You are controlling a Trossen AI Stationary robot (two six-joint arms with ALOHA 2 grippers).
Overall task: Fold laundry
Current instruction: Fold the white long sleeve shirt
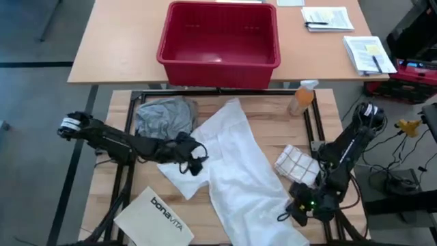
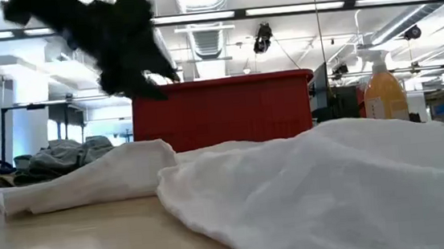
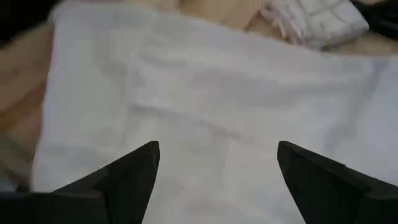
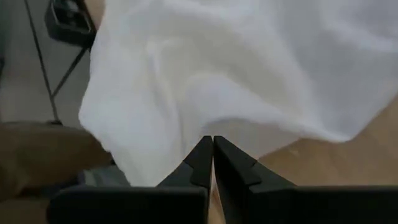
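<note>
Left gripper (image 1: 196, 159) spread above white shirt (image 1: 235, 157), wooden table (image 1: 123, 109).

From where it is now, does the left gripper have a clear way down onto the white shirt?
Probably yes. The left gripper is open over the white shirt, and its wrist view shows only cloth between the fingers.

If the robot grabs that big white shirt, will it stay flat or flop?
Probably flop. The white shirt lies in soft folds and wrinkles, so it looks thin and limp. The open left gripper hovers over its edge; lifting there would likely leave the rest sagging and dragging. It looks light.
</note>
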